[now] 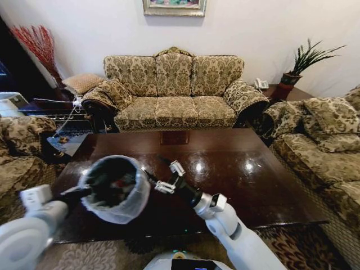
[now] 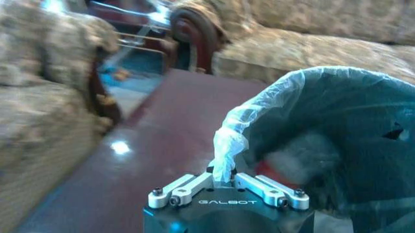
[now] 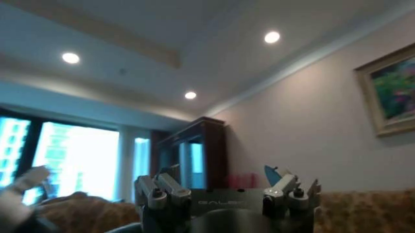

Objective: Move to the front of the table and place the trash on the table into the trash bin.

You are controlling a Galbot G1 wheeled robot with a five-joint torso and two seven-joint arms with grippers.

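Observation:
My left gripper (image 1: 80, 193) is shut on the rim of the trash bin (image 1: 115, 188), a round black bin with a thin white liner, and holds it tilted above the near left part of the table (image 1: 236, 169). In the left wrist view the left gripper (image 2: 224, 183) pinches the liner and rim of the trash bin (image 2: 343, 141). Trash (image 2: 288, 162), blurred white and red, lies inside the bin; reddish bits of trash (image 1: 119, 184) also show in the head view. My right gripper (image 1: 167, 176) hovers open and holds nothing beside the bin's rim. Seen from the right wrist, the right gripper (image 3: 227, 194) points up at the ceiling.
A three-seat patterned sofa (image 1: 174, 93) stands behind the table. An armchair (image 1: 323, 146) flanks the left side and another sofa (image 1: 17, 149) the right. A side table with a plant (image 1: 292, 79) is at the back right. A patterned rug (image 1: 292, 247) lies underfoot.

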